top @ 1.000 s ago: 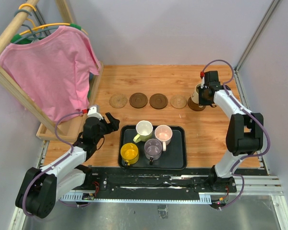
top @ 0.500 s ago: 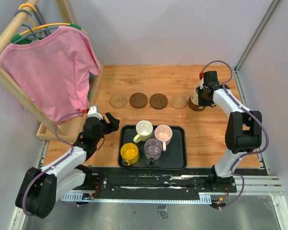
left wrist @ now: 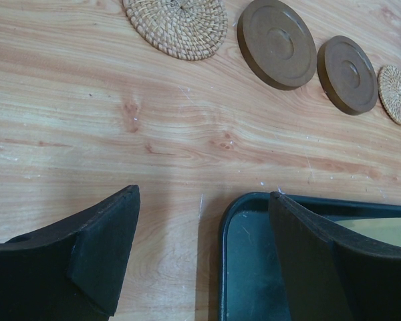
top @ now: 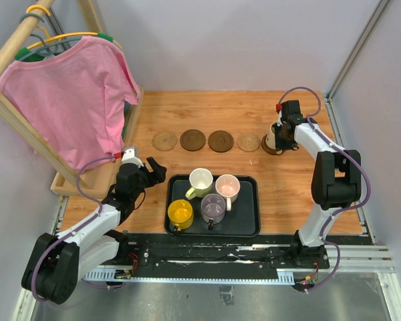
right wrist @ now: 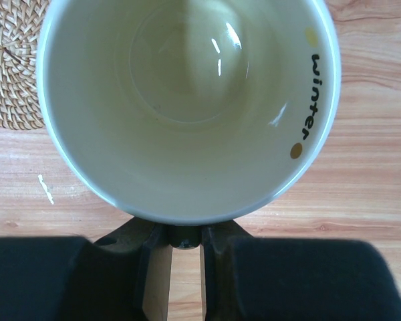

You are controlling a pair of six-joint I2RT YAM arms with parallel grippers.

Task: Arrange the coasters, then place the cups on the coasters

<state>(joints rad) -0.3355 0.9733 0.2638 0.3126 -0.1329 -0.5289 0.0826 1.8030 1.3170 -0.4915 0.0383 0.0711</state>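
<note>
Cup [right wrist: 187, 100] sits over dark coaster [top: 278, 150], handle pinched in nearly closed right end effector [right wrist: 182, 244].

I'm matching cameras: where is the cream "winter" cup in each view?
Top external: cup right of centre, mid-table.
Left wrist: not in it.
Right wrist: fills the upper frame.
Shared landmark: the woven coaster just left of it.

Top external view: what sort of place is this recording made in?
Probably a staged robot test cell, not a home: plain grey walls box in a wooden table, a metal rail edges it, and a pink shirt hangs beside a tray of mugs.
</note>
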